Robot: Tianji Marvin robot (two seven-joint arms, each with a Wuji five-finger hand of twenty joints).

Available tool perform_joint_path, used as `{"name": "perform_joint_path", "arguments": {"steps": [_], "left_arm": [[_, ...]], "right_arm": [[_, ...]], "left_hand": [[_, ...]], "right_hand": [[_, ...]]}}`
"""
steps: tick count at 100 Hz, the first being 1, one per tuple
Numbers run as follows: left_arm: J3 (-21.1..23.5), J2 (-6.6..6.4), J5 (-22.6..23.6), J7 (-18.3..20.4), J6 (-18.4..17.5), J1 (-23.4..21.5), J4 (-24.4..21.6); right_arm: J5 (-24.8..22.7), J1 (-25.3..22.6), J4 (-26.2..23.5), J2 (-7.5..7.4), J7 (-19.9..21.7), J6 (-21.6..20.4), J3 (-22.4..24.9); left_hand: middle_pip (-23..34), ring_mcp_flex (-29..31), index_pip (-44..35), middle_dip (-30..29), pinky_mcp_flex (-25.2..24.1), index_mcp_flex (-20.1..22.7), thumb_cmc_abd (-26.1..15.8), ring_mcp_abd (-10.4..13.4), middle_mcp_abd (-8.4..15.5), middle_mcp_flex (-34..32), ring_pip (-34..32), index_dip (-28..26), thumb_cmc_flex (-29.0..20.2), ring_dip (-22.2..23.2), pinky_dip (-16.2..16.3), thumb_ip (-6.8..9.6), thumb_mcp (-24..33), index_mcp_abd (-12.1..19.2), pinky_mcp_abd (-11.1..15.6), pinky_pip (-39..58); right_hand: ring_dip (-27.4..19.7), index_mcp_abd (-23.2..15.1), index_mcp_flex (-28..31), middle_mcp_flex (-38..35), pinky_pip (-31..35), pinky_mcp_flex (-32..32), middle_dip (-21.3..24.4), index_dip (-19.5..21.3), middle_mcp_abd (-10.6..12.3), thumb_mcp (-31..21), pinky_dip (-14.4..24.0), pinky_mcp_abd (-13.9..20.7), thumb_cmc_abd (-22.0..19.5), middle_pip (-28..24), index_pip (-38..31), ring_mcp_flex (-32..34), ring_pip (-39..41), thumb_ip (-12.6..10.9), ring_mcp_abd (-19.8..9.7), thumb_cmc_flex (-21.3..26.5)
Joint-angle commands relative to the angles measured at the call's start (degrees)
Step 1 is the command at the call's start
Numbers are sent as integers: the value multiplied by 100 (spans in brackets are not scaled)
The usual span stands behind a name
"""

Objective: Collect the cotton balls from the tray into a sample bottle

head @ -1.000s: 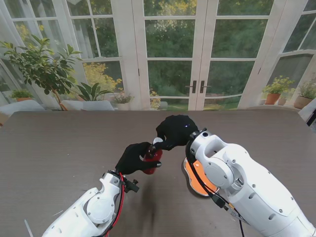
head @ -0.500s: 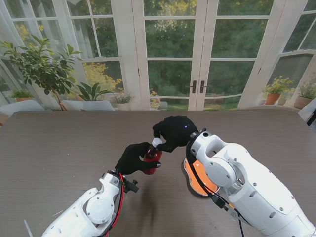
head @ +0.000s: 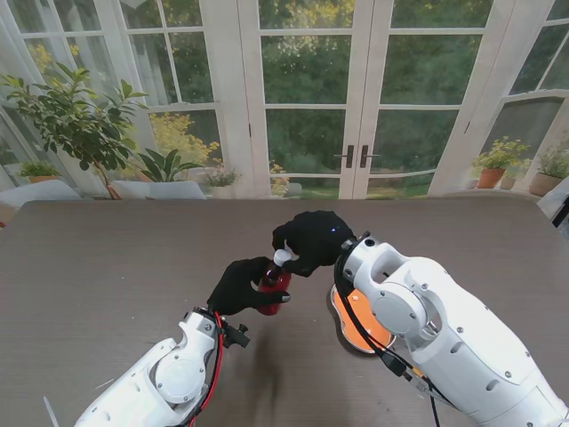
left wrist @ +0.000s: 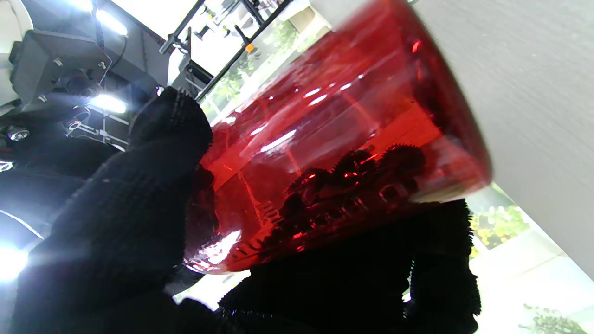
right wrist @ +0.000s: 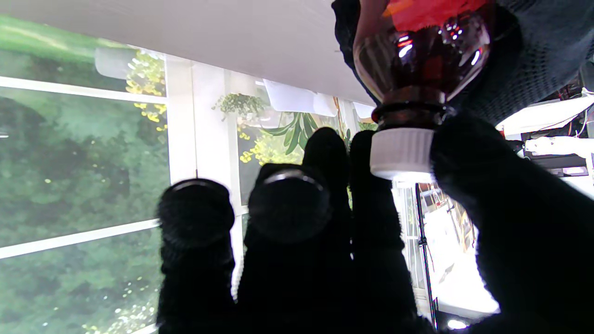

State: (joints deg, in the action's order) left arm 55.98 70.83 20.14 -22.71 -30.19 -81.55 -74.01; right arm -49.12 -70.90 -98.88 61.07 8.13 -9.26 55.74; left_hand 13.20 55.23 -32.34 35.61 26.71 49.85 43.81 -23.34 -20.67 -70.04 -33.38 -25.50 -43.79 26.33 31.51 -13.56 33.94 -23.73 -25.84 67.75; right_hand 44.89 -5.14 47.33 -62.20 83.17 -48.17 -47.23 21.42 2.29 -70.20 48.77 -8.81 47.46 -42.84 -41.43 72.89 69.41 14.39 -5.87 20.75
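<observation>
Orange plastic tray (head: 354,334) is lying on the brown counter (head: 107,267) nearest me, mostly hidden under the right arm. Just left of it, the left robot hand (head: 240,285) is gripping the red translucent sample bottle (head: 274,286) clear of the counter, while the right robot hand (head: 311,238) is pinching its white ribbed screw cap (right wrist: 401,153). This looks like the uncapping step; next the cap needs twisting and lifting free.

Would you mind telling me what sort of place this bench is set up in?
Probably a sunroom or conservatory used as a robot lab: glazed French doors open onto greenery, potted plants line the windows, and a dark table holds the work. The left wrist view shows lamps and rigging.
</observation>
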Motion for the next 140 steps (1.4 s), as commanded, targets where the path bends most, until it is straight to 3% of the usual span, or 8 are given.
{"name": "perform_joint_path", "arguments": {"steps": [1,22,27,32,38,45,61,140], "left_arm": [[7,19,-1,98,5,6,-25],[4,16,9,102,11,9,-23],[3,15,9,104,10,10,-21],[2,14,11,107,10,10,-20],[1,14,11,109,11,12,-18],[-2,15,5,112,12,13,-18],[-7,13,1,122,13,16,-14],[-47,11,-60,189,28,34,3]], "right_arm": [[3,-28,39,11,56,-54,-52],[-16,-35,117,35,-118,-68,-97],[-6,-31,136,42,-152,-75,-103],[12,-31,149,49,-181,-71,-103],[40,-33,157,53,-193,-67,-95],[63,-30,188,63,-248,-91,-89],[6,-19,222,75,-362,-109,-77],[-108,90,249,69,-441,-380,35]], "left_hand": [[578,210,-1339,163,-43,820,-1056,-26,707,-585,-140,-235,-1388,144,50,362,1304,1233,226,67],[575,209,-1334,161,-48,815,-1061,-17,708,-578,-139,-233,-1383,144,50,360,1303,1240,229,66],[576,207,-1332,162,-51,812,-1058,-22,707,-580,-138,-234,-1387,144,49,360,1301,1237,233,64],[576,204,-1333,162,-50,815,-1063,-20,701,-578,-137,-235,-1391,144,49,362,1302,1236,230,65],[576,204,-1333,162,-52,816,-1061,-21,709,-578,-138,-234,-1388,144,50,361,1298,1237,223,63],[575,201,-1332,162,-54,813,-1061,-17,710,-577,-137,-235,-1389,144,49,361,1298,1236,223,62],[575,204,-1335,161,-53,817,-1060,-16,702,-578,-137,-236,-1387,143,49,361,1303,1240,237,61],[576,203,-1334,161,-62,813,-1063,-20,710,-578,-137,-242,-1382,147,52,358,1302,1245,222,60]], "right_hand": [[6,-82,-145,124,149,6,104,334,105,-252,-21,34,-52,-71,163,295,-9,-375,-173,-244],[59,-13,-33,67,226,-32,116,543,123,-256,16,64,-52,-249,-174,298,143,-349,-208,-321],[68,-153,-31,2,252,-61,125,53,128,-181,11,47,-78,-302,-649,294,231,249,-178,-154],[79,-231,-50,-69,279,-85,24,-172,131,-121,8,44,-117,-312,-1068,294,293,497,-181,-27],[96,-436,-24,-199,305,-111,-67,-382,140,-29,7,11,-223,-324,-1650,293,362,629,-169,139],[120,-584,103,-348,338,-160,-116,-523,154,-38,5,12,-418,-337,-2091,296,453,568,-137,247],[176,-610,287,-600,380,-257,-131,-458,230,-156,-10,40,-642,-373,-2271,293,601,468,-163,332],[247,-605,409,-830,413,-447,-225,-490,257,-408,-74,169,-364,-413,-2528,299,822,475,-323,525]]}}
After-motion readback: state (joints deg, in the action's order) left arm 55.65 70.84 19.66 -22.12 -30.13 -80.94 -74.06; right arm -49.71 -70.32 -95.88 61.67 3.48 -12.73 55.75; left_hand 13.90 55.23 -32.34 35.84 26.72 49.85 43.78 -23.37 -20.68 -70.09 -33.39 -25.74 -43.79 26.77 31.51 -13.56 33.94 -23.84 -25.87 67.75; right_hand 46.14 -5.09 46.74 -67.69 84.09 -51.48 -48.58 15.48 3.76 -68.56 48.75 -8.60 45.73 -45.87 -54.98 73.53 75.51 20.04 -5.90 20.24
